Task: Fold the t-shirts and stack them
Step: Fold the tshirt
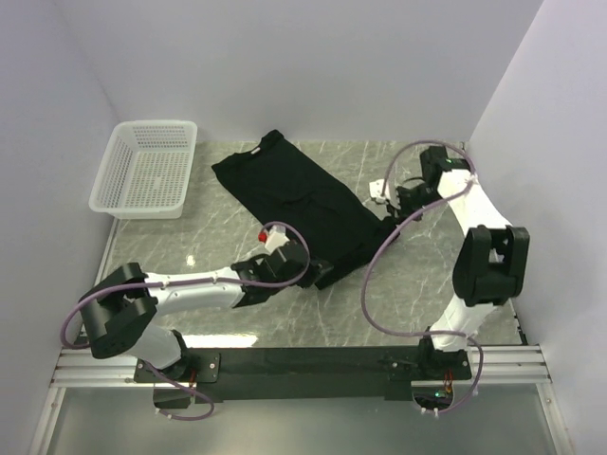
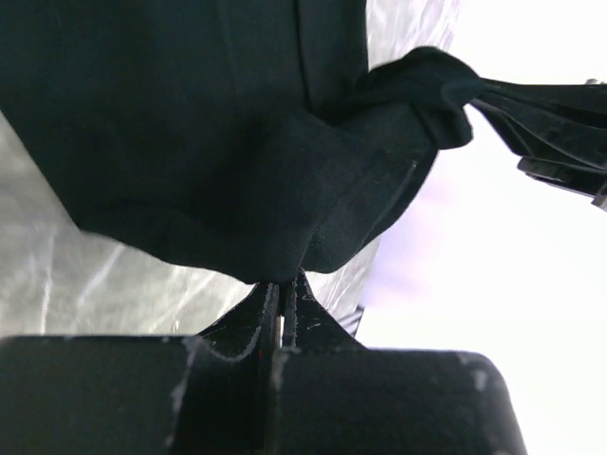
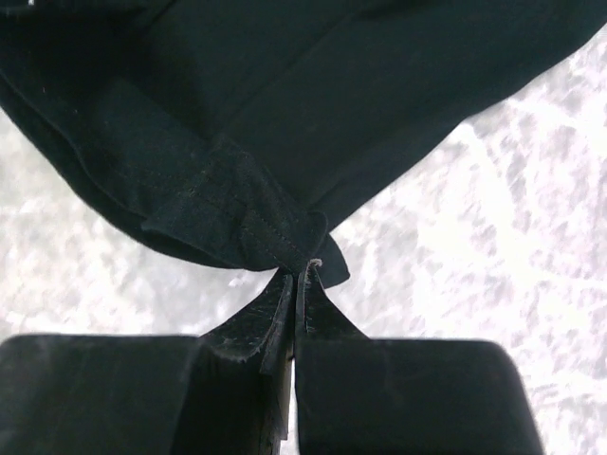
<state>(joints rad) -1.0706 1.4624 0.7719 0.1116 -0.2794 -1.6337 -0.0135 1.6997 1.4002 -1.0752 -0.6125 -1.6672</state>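
Note:
One black t-shirt (image 1: 303, 194) lies slantwise on the marble table, collar end at the far left, lower hem toward the near right. My left gripper (image 1: 321, 272) is shut on the hem's near corner. In the left wrist view the cloth (image 2: 237, 142) bunches up from the closed gripper (image 2: 285, 282). My right gripper (image 1: 387, 214) is shut on the hem's right corner. The right wrist view shows the stitched hem (image 3: 237, 213) pinched at the closed gripper (image 3: 299, 270). The hem edge hangs stretched between both grippers, slightly off the table. No logo shows.
A white mesh basket (image 1: 147, 171) stands at the far left of the table (image 1: 427, 284). White walls close in the back and both sides. The right arm's fingers (image 2: 560, 123) appear at the right of the left wrist view, holding bunched cloth.

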